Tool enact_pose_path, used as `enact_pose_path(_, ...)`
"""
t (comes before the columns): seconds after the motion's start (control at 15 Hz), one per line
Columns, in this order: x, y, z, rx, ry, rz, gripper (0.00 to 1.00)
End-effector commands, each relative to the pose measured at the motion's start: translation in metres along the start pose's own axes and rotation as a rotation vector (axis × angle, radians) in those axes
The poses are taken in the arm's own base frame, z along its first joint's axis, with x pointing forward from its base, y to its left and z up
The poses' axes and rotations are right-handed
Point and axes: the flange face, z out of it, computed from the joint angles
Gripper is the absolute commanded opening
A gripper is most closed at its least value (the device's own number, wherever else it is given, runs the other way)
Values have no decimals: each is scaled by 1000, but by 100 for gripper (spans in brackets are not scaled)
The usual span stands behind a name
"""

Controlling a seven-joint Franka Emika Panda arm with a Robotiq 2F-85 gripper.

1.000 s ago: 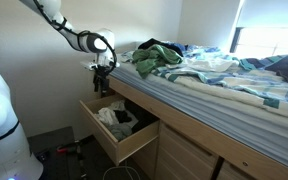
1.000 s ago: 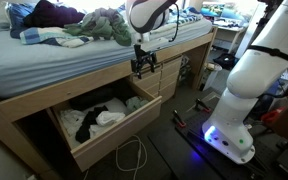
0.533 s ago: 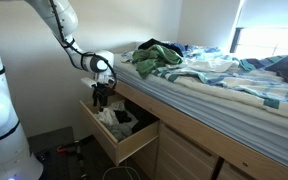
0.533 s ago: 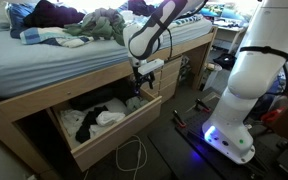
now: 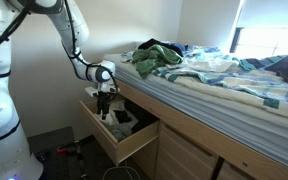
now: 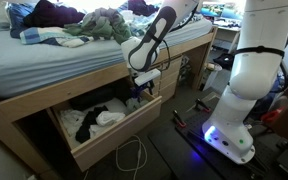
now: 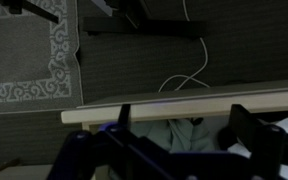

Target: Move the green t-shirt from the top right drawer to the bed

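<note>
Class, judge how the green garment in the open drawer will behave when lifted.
Probably floppy: the green garment lies crumpled in the drawer, so it should drape and trail. Likely light, though it may drag neighbouring clothes.

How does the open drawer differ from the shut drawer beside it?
The open drawer is pulled out and shows clothes; the shut drawer sits flush and hides its contents. The hand is over the open drawer, not the shut one. Both are light wood.
</note>
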Motion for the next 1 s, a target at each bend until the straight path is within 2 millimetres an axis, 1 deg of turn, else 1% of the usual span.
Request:
enact_pose_path(0.0, 1, -1, -1, 1, 0, -2, 100)
enact_pose_path(0.27, 2, 0, 1, 0, -2, -2, 100)
enact_pose_path(0.33, 6, 2, 4, -3, 2, 41, 100)
enact_pose_path(0.53, 26, -1, 16, 67, 90, 69, 100)
enact_pose_path(0.73, 46, -11, 36, 138, 193, 68, 100)
enact_pose_path(0.93, 65, -21, 53, 146, 325, 70, 100)
